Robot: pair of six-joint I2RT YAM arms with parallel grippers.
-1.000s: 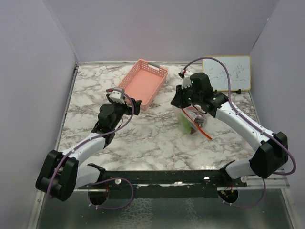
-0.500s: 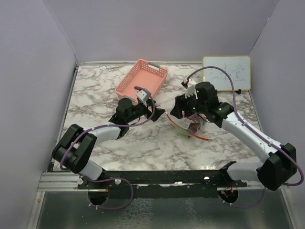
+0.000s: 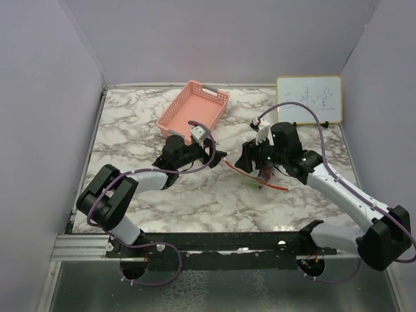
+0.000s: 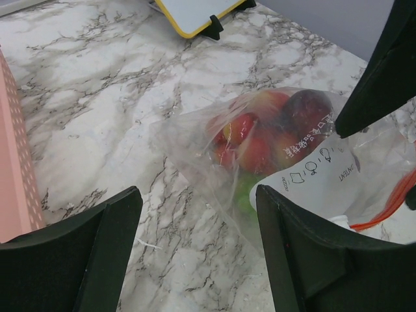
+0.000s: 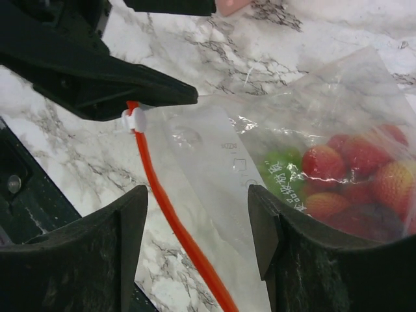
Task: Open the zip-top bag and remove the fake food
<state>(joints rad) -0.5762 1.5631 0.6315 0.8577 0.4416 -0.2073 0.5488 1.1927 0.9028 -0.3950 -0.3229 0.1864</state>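
One zip-top bag, left gripper at its mouth, pink basket behind

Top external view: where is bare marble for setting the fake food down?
Free: the near-centre marble between the two arms, and the far-left strip beside the pink basket. Crowded: mid-table, where the left gripper and right gripper meet at the zip-top bag.

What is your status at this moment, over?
Left end effector open, beside the zip strip. Right end effector open, over the zip-top bag. Fake food inside. Pink basket well aside.
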